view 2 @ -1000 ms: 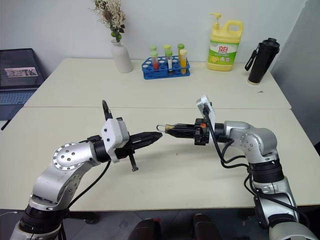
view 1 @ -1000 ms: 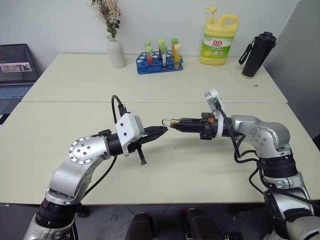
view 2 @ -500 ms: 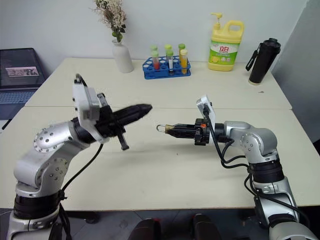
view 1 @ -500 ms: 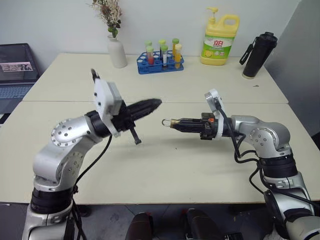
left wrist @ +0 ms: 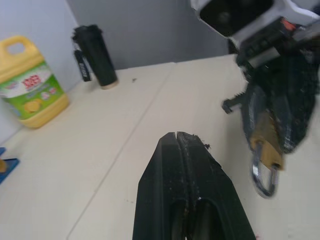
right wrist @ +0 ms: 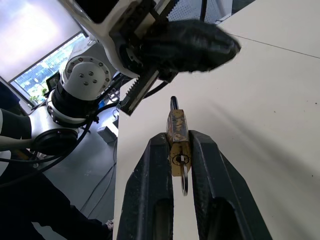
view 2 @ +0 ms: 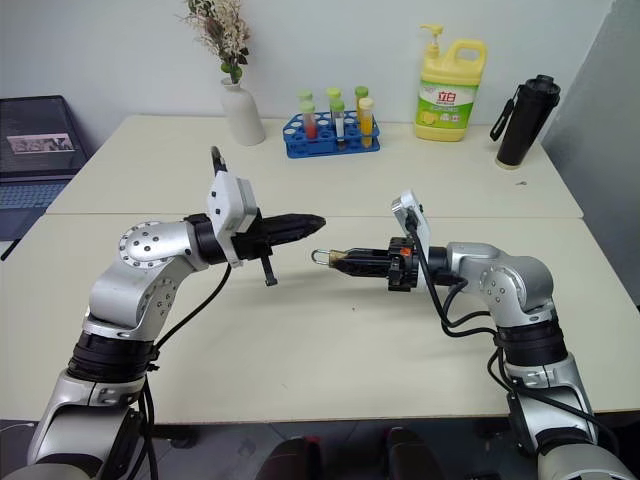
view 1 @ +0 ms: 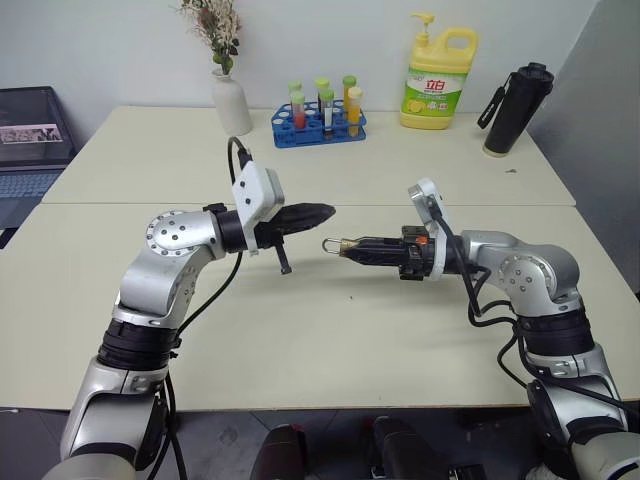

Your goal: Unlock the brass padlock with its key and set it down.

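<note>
Far side of my table (view 1: 150, 150): white vase (view 1: 232, 103) with dried flowers, blue test-tube rack (view 1: 320, 128), yellow soap jug (view 1: 438, 79), black bottle (view 1: 516, 110); laptop (view 1: 32, 140) off left.

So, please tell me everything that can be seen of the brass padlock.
The brass padlock is a small golden-brass block with a thin silver U-shaped shackle. The right hand is shut on its body, clamping it between the two black fingers and holding it in the air above the table. The shackle sticks out past the fingertips toward the shut left hand, which does not touch it. A thin metal ring hangs at the keyhole end.
</note>
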Robot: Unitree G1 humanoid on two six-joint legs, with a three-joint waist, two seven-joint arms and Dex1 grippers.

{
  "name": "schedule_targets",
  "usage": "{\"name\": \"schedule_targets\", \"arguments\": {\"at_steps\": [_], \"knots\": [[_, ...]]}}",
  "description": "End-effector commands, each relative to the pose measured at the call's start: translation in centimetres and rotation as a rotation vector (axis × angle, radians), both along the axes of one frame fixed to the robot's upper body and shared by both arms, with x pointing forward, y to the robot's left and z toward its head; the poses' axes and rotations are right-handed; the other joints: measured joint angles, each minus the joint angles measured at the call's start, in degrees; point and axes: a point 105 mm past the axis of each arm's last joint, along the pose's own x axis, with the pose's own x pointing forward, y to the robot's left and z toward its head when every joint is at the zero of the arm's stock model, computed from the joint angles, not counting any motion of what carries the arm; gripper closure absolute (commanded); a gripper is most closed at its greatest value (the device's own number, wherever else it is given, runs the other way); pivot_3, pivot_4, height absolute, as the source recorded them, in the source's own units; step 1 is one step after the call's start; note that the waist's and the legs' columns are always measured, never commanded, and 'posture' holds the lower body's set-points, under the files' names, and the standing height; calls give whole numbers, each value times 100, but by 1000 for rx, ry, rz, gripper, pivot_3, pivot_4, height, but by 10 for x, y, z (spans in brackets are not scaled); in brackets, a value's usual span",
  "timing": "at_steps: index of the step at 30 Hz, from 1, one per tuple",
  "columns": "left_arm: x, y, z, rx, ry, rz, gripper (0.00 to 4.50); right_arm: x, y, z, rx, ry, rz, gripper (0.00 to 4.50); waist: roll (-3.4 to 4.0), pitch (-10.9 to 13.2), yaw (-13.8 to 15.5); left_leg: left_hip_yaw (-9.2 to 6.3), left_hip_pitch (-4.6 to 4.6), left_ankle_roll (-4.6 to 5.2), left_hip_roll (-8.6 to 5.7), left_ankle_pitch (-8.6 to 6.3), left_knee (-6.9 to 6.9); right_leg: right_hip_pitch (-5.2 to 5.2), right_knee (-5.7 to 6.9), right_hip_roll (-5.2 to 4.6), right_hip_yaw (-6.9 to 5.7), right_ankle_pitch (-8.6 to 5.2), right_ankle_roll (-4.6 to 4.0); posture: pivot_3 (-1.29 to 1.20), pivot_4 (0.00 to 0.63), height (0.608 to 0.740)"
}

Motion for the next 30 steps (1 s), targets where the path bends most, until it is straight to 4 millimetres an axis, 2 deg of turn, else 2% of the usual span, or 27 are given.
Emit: {"name": "schedule_targets", "arguments": {"at_steps": [1,15,20,25,30], "knots": [[-10,4,1,60,-1,-65,4500,-8,1,14,26,-52,35,4361,1,0,-1,-1,-1,0,0,0,0,-1,-1,0,-1,0,1,0,150,740],[-14,-2,-12,60,36,-99,4500,-9,0,14,23,-43,46,4361,0,0,4,-2,-3,0,1,0,0,0,-7,0,-1,-1,2,0,150,740],[-24,-2,-16,56,75,-137,4500,-9,0,14,21,-41,46,4361,1,0,-2,-1,-3,0,2,0,-1,0,-7,0,0,-1,2,0,150,740],[-29,1,-15,44,99,-140,4500,-8,0,14,19,-43,46,4361,0,0,2,-4,-4,0,2,0,0,0,-7,0,-3,-1,3,0,150,740],[-31,0,-4,-12,121,-137,4500,-8,0,14,17,-42,48,4361,1,0,2,-4,-4,0,3,0,0,0,-7,0,-3,-2,4,0,150,740]]}}
